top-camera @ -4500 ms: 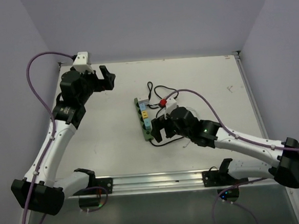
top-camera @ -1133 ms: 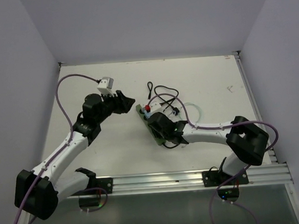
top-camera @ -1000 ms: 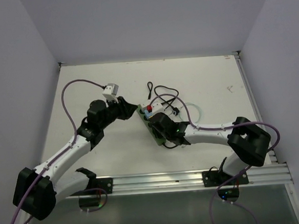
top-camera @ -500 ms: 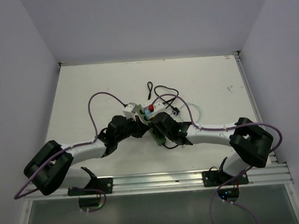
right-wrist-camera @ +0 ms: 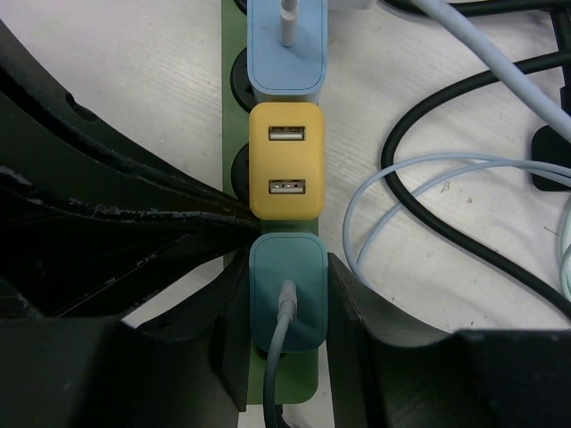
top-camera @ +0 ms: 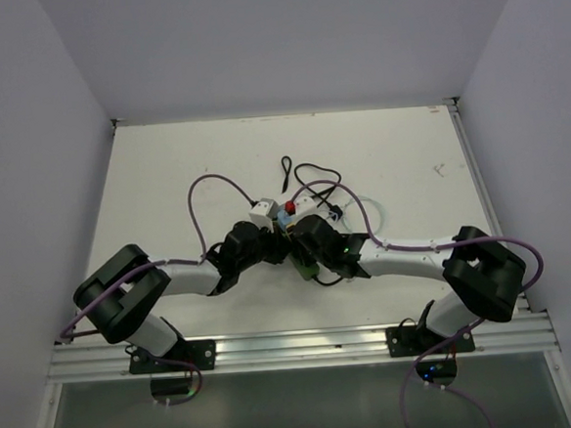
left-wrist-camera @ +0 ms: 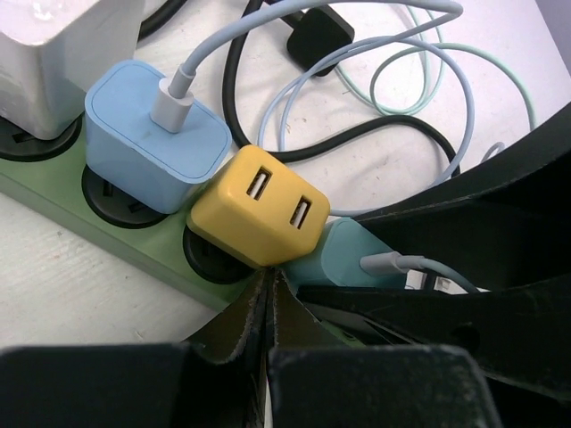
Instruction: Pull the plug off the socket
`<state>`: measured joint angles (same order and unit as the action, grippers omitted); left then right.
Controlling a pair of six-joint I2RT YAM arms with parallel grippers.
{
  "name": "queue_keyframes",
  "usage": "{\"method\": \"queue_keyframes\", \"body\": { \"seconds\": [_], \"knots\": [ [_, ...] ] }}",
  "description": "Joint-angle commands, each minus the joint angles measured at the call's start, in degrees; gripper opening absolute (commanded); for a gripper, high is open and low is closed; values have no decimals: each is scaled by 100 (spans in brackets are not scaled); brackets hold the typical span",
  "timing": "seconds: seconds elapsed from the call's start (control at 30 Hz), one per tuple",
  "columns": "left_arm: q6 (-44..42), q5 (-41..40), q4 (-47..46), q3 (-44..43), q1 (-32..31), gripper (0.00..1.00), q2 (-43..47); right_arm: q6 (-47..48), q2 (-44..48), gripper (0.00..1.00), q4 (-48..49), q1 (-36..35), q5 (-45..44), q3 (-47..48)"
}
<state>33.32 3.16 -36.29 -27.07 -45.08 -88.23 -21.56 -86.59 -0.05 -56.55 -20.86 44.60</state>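
While the socket (left-wrist-camera: 62, 178), a long green power strip, lies flat near the middle of the table (top-camera: 165, 173), every plug visible on it appears seated, so the pull itself is not yet done. Four units stand in a row on the strip:
- a white adapter (left-wrist-camera: 53, 53) at the far end
- a blue adapter (right-wrist-camera: 285, 49) with a white lead
- a yellow adapter (right-wrist-camera: 286, 160) with two empty USB ports
- a teal plug (right-wrist-camera: 285, 303) with a grey lead, nearest the arms

The teal plug nearly touches the yellow adapter. As far as both wrist views show, it sits down on its outlet with no gap.

The right gripper (right-wrist-camera: 287, 276) straddles the teal plug, with one finger pressed to each long side. Judged from this, the teal plug is the one to be removed, and the grasp is made. The left gripper (left-wrist-camera: 270, 285) has its fingers closed together on nothing. Their joined tip rests at the edge of the strip, at the gap between the yellow adapter and the teal plug. Whether it bears down on the strip or merely touches it cannot be determined.

Done: approach, grasp, and probably bracing contact. Left: draw the teal plug straight out of its outlet while the strip is held down, until the pins are clear.

A black cord (right-wrist-camera: 385, 165) and pale leads (right-wrist-camera: 346, 214) lie coiled beside the strip, on the side away from the left gripper. Neither gripper touches them.
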Motion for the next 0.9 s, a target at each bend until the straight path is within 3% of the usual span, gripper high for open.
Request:
{"method": "queue_keyframes", "body": {
  "seconds": [0.0,0.57,0.87],
  "knots": [
    [-221,-577,-335,-316,-80,0,-107,-59,239,0,199,-40,267,14],
    [447,-1291,184,-255,-97,0,-818,-304,203,0,401,74,1145,-30],
    [667,-1467,140,79,-115,0,-942,-665,362,0,471,830,2068,-241]
  ]
}}
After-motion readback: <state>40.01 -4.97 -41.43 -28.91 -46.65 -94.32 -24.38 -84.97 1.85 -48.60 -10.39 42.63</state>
